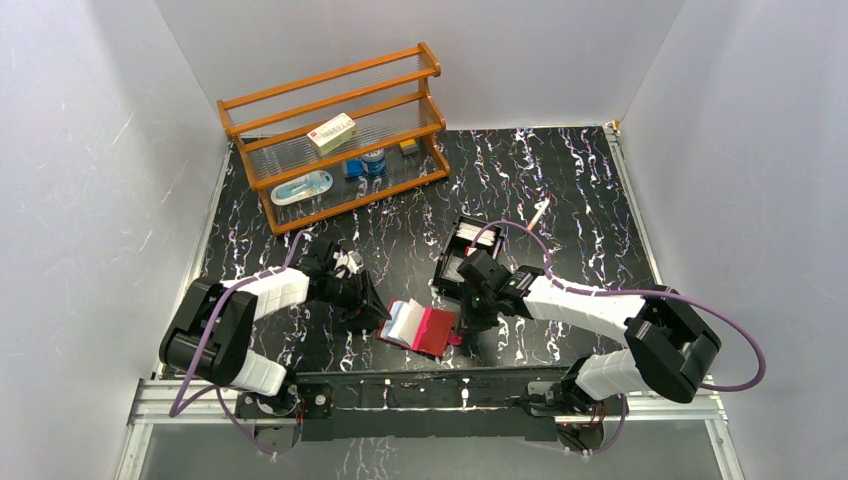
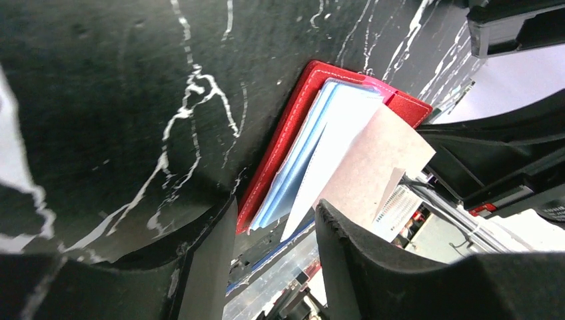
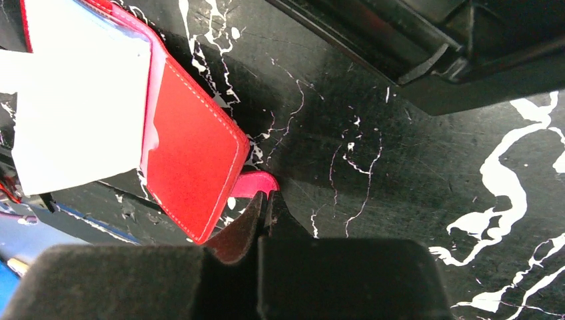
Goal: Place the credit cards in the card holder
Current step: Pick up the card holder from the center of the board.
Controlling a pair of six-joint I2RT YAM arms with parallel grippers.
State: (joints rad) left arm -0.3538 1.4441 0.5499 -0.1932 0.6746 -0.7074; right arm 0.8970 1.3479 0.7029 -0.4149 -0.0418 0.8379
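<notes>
The red card holder (image 1: 432,329) lies open near the table's front edge, with pale blue sleeves showing inside. A white sleeve page stands up over its left half and sticks out past the edge; it also shows in the left wrist view (image 2: 373,160). My left gripper (image 1: 372,312) is open at the holder's left edge, and the holder's corner (image 2: 266,193) sits just ahead of the gap between its fingers (image 2: 273,260). My right gripper (image 1: 462,322) is shut on the holder's pink-red snap tab (image 3: 256,181), at the right side of the holder (image 3: 193,153).
A black two-compartment tray (image 1: 462,250) with pale contents stands just behind my right gripper. A wooden shelf rack (image 1: 400,70) at the back left holds a cream box (image 1: 331,131) and small blue items. A small white object (image 1: 540,212) lies at the back right.
</notes>
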